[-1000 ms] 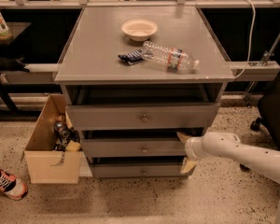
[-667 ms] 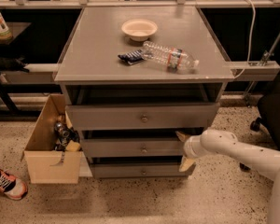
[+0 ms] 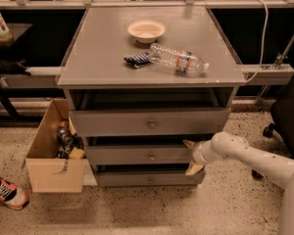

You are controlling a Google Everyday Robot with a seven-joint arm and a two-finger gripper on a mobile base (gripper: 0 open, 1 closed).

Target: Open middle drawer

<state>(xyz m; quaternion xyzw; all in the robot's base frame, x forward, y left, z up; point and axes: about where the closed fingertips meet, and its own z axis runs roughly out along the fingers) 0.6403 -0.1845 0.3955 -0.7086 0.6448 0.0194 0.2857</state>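
The grey cabinet has three drawers, each with a small round knob. The middle drawer (image 3: pixel 137 155) sits between the taller top drawer (image 3: pixel 149 123), which stands out furthest, and the short bottom drawer (image 3: pixel 147 179). The middle drawer stands out a little past the bottom one. My gripper (image 3: pixel 191 156) is on the end of the white arm coming from the right and is at the right end of the middle drawer's front. It is open, with one tan fingertip (image 3: pixel 188 144) above the front's edge and one below it.
On the cabinet top (image 3: pixel 98 58) lie a cream bowl (image 3: pixel 146 31), a clear plastic bottle (image 3: pixel 179 60) and a dark snack packet (image 3: pixel 137 59). A cardboard box (image 3: pixel 49 173) of items stands on the floor at the left. A shoe (image 3: pixel 7 192) is at the lower left and a black chair (image 3: pixel 286 116) at the right.
My gripper has edged slightly left along the middle drawer's right end. The drawers look the same.
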